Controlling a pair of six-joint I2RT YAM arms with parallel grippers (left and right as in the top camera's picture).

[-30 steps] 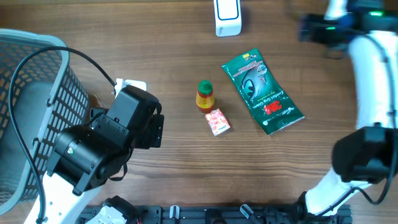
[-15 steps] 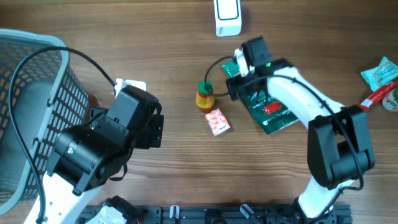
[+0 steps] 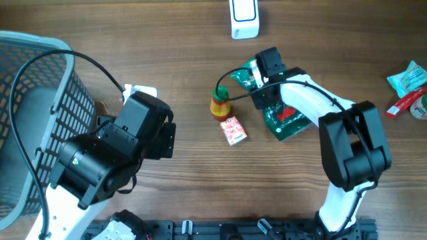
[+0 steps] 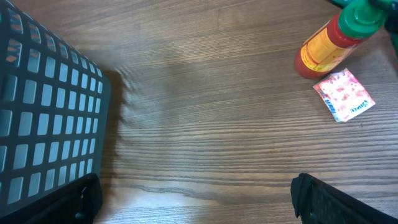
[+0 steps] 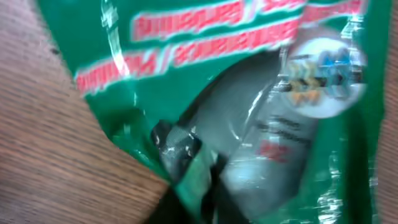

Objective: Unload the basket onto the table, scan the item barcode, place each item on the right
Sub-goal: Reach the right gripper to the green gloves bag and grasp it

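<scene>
Toward the far edge of the tabletop, right of centre, lies the green packet (image 3: 288,119); the right claw (image 5: 189,177) is pinched together on its crumpled middle, presumably to lift it and turn the barcode to the white scanner (image 3: 243,20) at the far edge. Left claw (image 4: 198,202) hangs spread wide and empty beside the basket (image 3: 27,113), clear of the work.

One grey mesh basket (image 3: 63,107), one white box-shaped device (image 3: 244,19), one glossy green foil packet (image 3: 288,123), one green-capped yellow-and-red bottle (image 3: 220,103), one small pink-patterned sachet (image 3: 233,130), one pale green wrapper (image 3: 407,75), one red tube (image 3: 408,103).
</scene>
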